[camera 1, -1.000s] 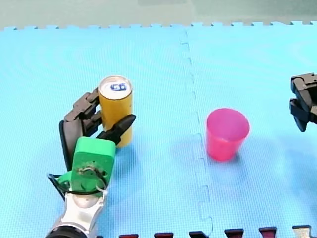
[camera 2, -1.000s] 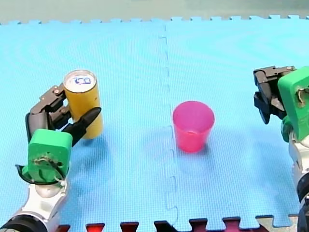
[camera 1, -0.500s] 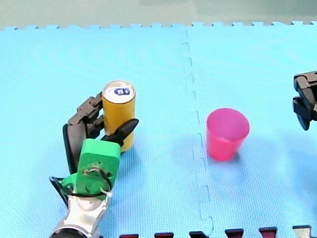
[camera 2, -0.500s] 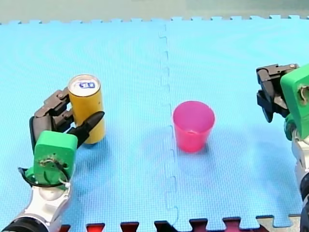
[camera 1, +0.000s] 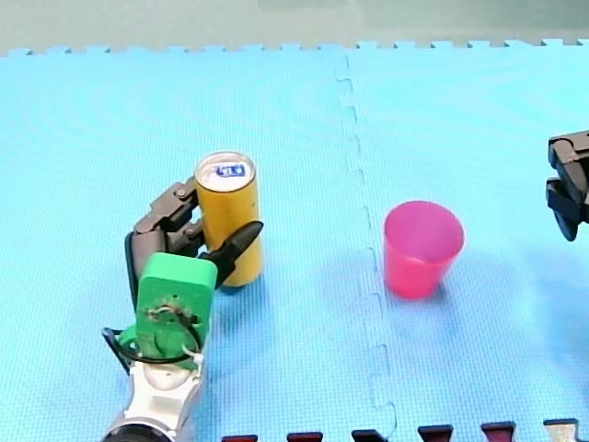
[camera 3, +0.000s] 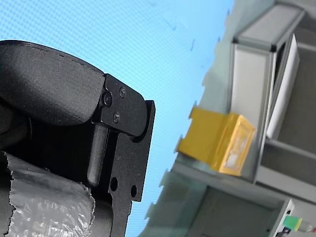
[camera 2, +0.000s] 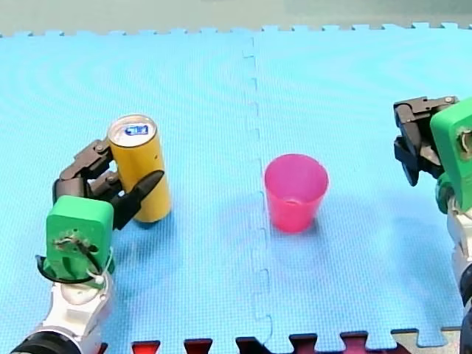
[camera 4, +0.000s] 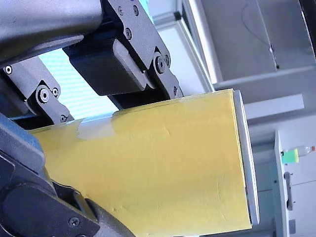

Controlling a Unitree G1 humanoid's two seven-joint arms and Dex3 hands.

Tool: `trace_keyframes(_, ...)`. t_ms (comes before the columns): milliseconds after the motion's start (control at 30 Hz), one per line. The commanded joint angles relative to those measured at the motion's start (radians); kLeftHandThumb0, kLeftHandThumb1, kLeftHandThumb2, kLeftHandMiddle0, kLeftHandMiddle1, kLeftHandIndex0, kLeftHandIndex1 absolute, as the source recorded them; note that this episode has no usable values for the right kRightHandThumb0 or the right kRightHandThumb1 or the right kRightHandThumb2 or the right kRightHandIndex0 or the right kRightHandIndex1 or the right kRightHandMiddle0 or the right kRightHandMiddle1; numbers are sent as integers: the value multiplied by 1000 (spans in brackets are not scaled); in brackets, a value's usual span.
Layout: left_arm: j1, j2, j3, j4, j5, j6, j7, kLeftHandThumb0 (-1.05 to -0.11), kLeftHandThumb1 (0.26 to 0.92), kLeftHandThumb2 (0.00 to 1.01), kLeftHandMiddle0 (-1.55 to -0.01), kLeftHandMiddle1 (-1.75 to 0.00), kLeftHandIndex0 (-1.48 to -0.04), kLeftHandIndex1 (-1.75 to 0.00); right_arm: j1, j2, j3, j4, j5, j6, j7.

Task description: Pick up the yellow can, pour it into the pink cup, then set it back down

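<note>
As fingers of the left hand point(camera 2: 99, 188) clasp the yellow can point(camera 2: 142, 173) — right hand point(camera 2: 414, 147) far right — it next needs setting down on the mat.

The yellow can point(camera 1: 230, 221) is a plain cylinder with a silver top bearing a small blue mark. It is close to upright, its top leaning slightly toward 11 o'clock, with the black fingers point(camera 1: 164, 212) of the left hand point(camera 1: 161, 253) closed around its lower half. The pink cup point(camera 1: 421, 247) stands upright, mouth up, on the blue foam mat point(camera 1: 294, 138), well apart at the can's 3 o'clock.
</note>
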Motion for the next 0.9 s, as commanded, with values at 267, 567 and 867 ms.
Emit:
trace_keyframes(267,-19,-25,40,1,-44,-4,-41,-326,833,0,-1243,-4,-1137,-1,-5,-13,-2,-3,4,5,5)
trace_keyframes(567,-22,-30,42,4,-33,-6,-37,-320,830,0,-1247,-3,-1113,0,-3,-13,2,-5,2,-1,-5)
trace_keyframes(867,-37,-22,11,11,18,-3,33,-450,785,1,-1100,0,-958,0,-2,-14,0,-6,5,-5,-7)
